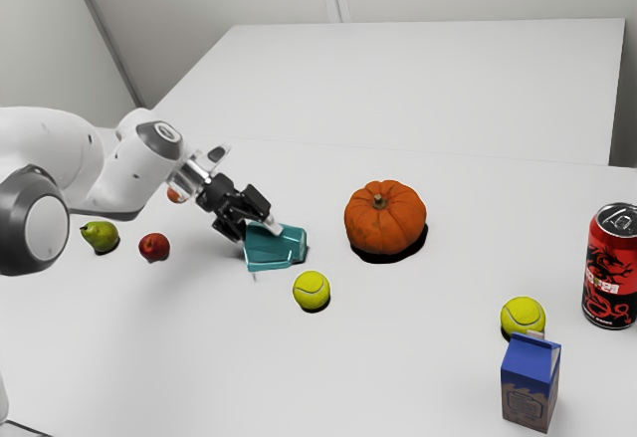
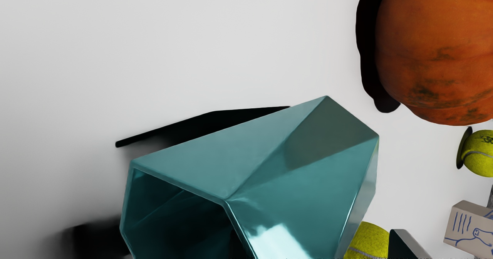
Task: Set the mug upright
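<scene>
The teal faceted mug (image 1: 271, 248) lies on its side on the table in the exterior view, with my gripper (image 1: 258, 228) at its mouth end. Seen from the wrist, the mug (image 2: 292, 174) has its mouth turned toward my hand and its base pointing away, toward the pumpkin. My gripper (image 2: 321, 251) stands open across one side wall: a dark finger part shows inside the mouth, and the other fingertip (image 2: 410, 245) is outside the mug. Whether either finger touches the wall is hard to see. No handle can be made out.
An orange pumpkin (image 1: 385, 218) and a tennis ball (image 1: 312, 290) are close to the mug. A red apple (image 1: 154, 247) and a pear (image 1: 101, 236) lie toward the exterior view's left. Another tennis ball (image 1: 523, 316), a blue carton (image 1: 530, 382) and a red can (image 1: 611, 268) stand at its right.
</scene>
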